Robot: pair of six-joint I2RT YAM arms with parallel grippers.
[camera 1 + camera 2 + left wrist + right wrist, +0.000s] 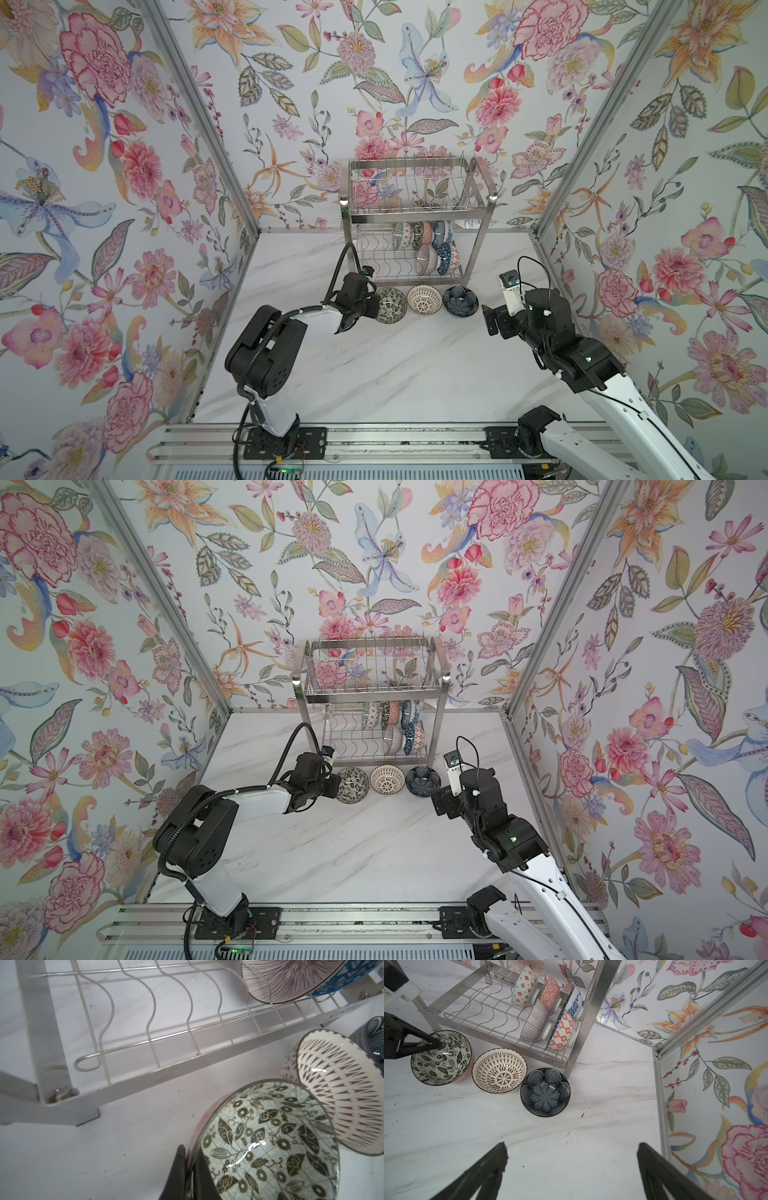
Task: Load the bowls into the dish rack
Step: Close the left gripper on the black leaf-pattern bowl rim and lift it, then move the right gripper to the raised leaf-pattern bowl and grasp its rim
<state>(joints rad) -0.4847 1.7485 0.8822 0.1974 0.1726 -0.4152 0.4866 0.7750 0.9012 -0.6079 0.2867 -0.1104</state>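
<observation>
Reaching forward, left pincer (191,1155) clamped on rim of leaf-patterned bowl (270,1147), right pincer (572,1147) gaping wide, holding nothing

Wide-spread right gripper (571,1148) hangs over the bare marble table (602,1105). Three bowls sit upright in a row just in front of the rack (542,1059): leaf bowl (446,1064), brown-dash bowl (499,1070), dark blue bowl (545,1092). The left gripper (437,1045) pinches the leaf bowl's rim (one fingertip inside). The racked bowls (534,1022) stand on edge at one end of the lower shelf.
</observation>
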